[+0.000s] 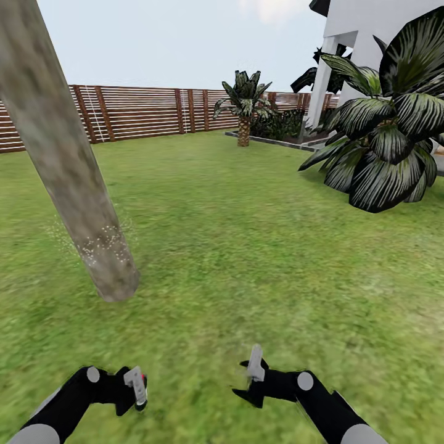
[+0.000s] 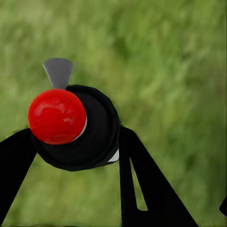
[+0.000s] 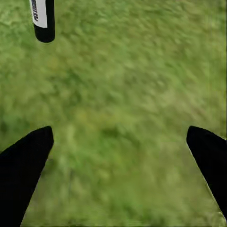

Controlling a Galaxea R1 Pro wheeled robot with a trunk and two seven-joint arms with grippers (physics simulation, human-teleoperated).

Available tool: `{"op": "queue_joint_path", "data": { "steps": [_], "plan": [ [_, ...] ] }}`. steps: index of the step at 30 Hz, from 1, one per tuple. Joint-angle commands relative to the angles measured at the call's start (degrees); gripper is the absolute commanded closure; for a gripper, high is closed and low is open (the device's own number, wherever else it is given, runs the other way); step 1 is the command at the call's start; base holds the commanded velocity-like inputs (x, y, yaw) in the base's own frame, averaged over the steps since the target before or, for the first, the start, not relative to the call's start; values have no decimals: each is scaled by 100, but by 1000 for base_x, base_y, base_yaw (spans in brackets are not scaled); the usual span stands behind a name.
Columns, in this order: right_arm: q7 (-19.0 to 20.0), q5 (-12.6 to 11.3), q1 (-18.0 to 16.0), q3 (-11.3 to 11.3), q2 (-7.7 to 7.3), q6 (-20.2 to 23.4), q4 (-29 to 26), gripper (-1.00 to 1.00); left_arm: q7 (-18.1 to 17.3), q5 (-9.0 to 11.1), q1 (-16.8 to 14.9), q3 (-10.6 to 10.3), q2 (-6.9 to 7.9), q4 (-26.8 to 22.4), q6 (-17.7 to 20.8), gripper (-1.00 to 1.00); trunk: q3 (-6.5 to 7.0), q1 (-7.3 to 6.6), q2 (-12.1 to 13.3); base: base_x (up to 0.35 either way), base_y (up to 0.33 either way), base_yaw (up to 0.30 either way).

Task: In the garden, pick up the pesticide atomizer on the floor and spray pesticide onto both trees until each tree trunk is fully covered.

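Observation:
One tree trunk (image 1: 61, 154), thick with mottled grey-brown bark, leans across the left of the head view. White specks (image 1: 105, 243) dot it just above its base. The pesticide atomizer (image 2: 78, 127), a black body with a red ball top and a grey nozzle, sits between the fingers of my left gripper (image 2: 75, 146), which is shut on it. In the head view that left gripper (image 1: 137, 394) hangs low over the grass floor (image 1: 246, 246), below the trunk's base. My right gripper (image 1: 250, 379) is open and empty; its fingers (image 3: 26, 161) stand wide apart over grass.
A brown slatted fence (image 1: 142, 111) closes the lawn at the back. A short palm (image 1: 245, 111) stands far ahead, and a big dark-leaved plant (image 1: 388, 142) and a white house (image 1: 364, 37) are at the right. A dark, white-labelled cylinder (image 3: 42, 19) shows in the right wrist view.

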Motion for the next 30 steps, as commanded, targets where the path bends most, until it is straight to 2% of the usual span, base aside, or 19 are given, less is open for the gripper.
{"op": "queue_joint_path", "data": {
  "steps": [1, 3, 4, 5, 6, 8, 9, 10, 11, 12, 14, 18, 19, 20, 22, 23, 25, 30],
  "plan": [
    [-444, 29, 8, 3, -112, -40, 333, -100, 443, 123, -3, 309, -90, 354, -18, 100, -5, -1, -2, 0, 0, 0],
    [-1516, -14, 17, -7, -185, -56, 1154, -100, 1196, 604, -3, 619, -153, 897, -35, 100, -5, -1, -2, 0, 0, 0],
    [-2351, -125, 20, -5, -198, -130, 1692, -100, 1701, 1027, -3, 717, -172, 1246, -57, 100, -5, -1, -2, 0, 0, 0],
    [-3994, -578, 23, 4, -191, -782, 2607, -100, 2899, 2017, 5, 777, -183, 2007, -713, 100, -5, -1, -2, 0, 0, 0],
    [-4342, -723, 25, 4, -187, -970, 2775, -100, 3208, 2259, 32, 784, -183, 2203, -960, 100, -5, -1, -2, 0, 0, 0],
    [-5194, -1273, 86, 5, -179, -1480, 3114, -100, 4035, 3013, 223, 792, -181, 2582, -1605, 100, -5, -1, -2, 0, 0, 0],
    [-5445, -1542, 167, 5, -178, -1620, 3174, -100, 4316, 3360, 337, 792, -181, 2660, -1797, 100, -5, -1, -2, 0, 0, 0],
    [-5582, -1744, 233, 5, -177, -1695, 3207, -100, 4486, 3624, 443, 787, -186, 2696, -1940, 100, -5, -1, -2, 0, 0, 0],
    [-5653, -1867, 290, 5, -182, -1734, 3227, -100, 4578, 3787, 531, 783, -186, 2721, -2045, 100, -5, -1, -2, 0, 0, 0],
    [-5700, -1953, 383, 5, -174, -1767, 3233, -100, 4634, 3894, 617, 780, -187, 2748, -2122, 100, -5, -1, -2, 0, 0, 0],
    [-5728, -2091, 473, 5, -148, -1787, 3231, -100, 4665, 3953, 672, 779, -217, 2782, -2157, 100, -5, -1, -2, 0, 0, 0],
    [-5721, -2609, 495, 5, -122, -1777, 3227, -100, 4673, 4081, 715, 791, -230, 2890, -2172, 100, -5, -1, -2, 0, 0, 0],
    [-5718, -2691, 497, 5, 10, -1773, 3228, -100, 4667, 4139, 717, 788, -229, 2898, -2175, 100, -5, -1, -2, 0, 0, 0],
    [-5725, -2717, 497, -2, 56, -1775, 3229, -100, 4668, 4150, 730, 787, -231, 2899, -2176, 100, -5, -1, -2, 0, 0, 0],
    [-5726, -2782, 497, -3, 60, -1775, 3229, -100, 4672, 4151, 748, 787, -233, 2899, -2176, 100, -5, -1, -2, -63, 0, 0],
    [-5726, -2941, 497, -5, 61, -1773, 3229, -100, 4673, 4151, 753, 787, -230, 2899, -2176, 100, -5, -1, -2, -275, 38, 0],
    [-5726, -3110, 497, -2, 64, -1771, 3229, -100, 4672, 4151, 760, 787, -230, 2899, -2176, 100, -5, -1, -2, -309, 101, -125],
    [-5726, -3165, 497, 2, 69, -1773, 3237, -100, 4668, 4151, 757, 787, -229, 2899, -2176, 100, -5, -1, -2, -301, 194, -264]
  ]
}}
